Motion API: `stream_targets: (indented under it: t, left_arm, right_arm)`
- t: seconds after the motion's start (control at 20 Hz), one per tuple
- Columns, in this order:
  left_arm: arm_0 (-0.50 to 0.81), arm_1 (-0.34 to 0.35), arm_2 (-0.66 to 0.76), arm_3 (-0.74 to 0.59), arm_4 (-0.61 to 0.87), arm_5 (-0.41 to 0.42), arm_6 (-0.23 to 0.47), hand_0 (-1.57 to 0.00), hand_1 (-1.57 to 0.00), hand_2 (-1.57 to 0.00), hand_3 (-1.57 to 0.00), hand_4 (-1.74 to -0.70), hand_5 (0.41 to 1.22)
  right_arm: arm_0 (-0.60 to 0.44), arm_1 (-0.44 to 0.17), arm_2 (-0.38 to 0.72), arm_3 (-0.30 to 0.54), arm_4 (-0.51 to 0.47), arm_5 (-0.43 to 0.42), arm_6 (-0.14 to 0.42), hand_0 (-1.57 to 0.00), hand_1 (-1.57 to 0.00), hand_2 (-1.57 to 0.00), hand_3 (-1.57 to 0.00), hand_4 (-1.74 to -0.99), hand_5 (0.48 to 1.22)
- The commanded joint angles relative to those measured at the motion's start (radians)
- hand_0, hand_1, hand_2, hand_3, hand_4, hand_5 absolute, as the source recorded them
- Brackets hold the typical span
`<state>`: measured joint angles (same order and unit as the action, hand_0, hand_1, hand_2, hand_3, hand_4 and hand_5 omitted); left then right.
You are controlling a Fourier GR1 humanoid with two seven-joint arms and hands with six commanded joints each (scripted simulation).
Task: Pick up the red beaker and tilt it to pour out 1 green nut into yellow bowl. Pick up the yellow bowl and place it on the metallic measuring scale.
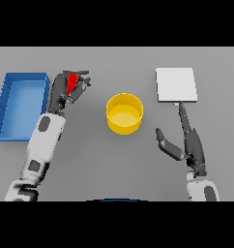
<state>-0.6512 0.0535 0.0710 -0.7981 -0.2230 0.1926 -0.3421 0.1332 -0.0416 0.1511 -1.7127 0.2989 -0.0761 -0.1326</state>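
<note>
1. Beaker: the red beaker is held in the left hand, with dark fingers curled round it so that only part of the red body shows between them. Whether it is lifted clear of the grey table cannot be told from the head view.
2. The yellow bowl stands upright on the table, near the left hand on its inner side and a little nearer the robot, apart from the beaker.
3. No green nut is seen in the bowl; its inside reads as plain yellow. No nut can be made out in the beaker either, which is mostly hidden by the fingers.
4. The right hand lies low over the table with fingers straight and thumb spread wide; nothing is held. One finger reaches toward the near edge of the metallic measuring scale, which lies just beyond the fingertips; contact cannot be confirmed.
5. The bowl sits between the two hands, well apart from the scale.
6. A blue tray lies just outside the left arm.
7. Progress, as judged: the grasp of the beaker appears made. Carrying it over the bowl, tilting out one nut, then lifting the bowl onto the scale are all left to be done.
</note>
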Motion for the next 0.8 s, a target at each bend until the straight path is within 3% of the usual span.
stream_targets:
  t: [0.0,0.2,0.5,0.6,0.75]
  left_arm:
    - [-0.008,0.01,-0.032,-0.019,-0.033,0.0,0.038,-1.54,-1.54,-1.54,-1.53,-1.73,1.13]
    - [-0.036,0.102,-0.19,-0.096,-0.207,-0.036,0.137,-1.56,-1.56,-1.56,-1.55,-1.74,1.136]
    - [0.017,0.129,-0.325,-0.239,-0.306,-0.094,0.236,-1.56,-1.56,-1.56,-1.56,-1.74,1.144]
    - [-0.024,0.159,-0.394,-0.256,-0.389,-0.13,0.299,-1.57,-1.57,-1.57,-1.56,-1.74,1.152]
    - [-0.118,0.203,-0.504,-0.235,-0.51,-0.214,0.333,-1.57,-1.57,-1.57,-1.57,-1.74,1.177]
  right_arm:
    - [-0.017,0.0,-0.003,0.009,0.003,-0.004,0.005,0.0,0.0,0.0,0.0,-1.108,0.656]
    - [0.002,-0.01,-0.005,0.0,0.008,-0.005,-0.013,0.0,0.0,0.0,0.0,-1.092,0.661]
    - [-0.006,0.001,0.003,0.007,0.006,0.0,0.003,0.0,0.0,0.0,0.0,-1.096,0.666]
    - [-0.003,0.006,0.01,-0.014,0.001,0.007,-0.004,0.0,0.0,0.0,0.0,-1.086,0.679]
    - [-0.009,-0.004,0.009,-0.024,0.015,0.003,0.011,0.0,0.0,0.0,0.0,-1.056,0.692]
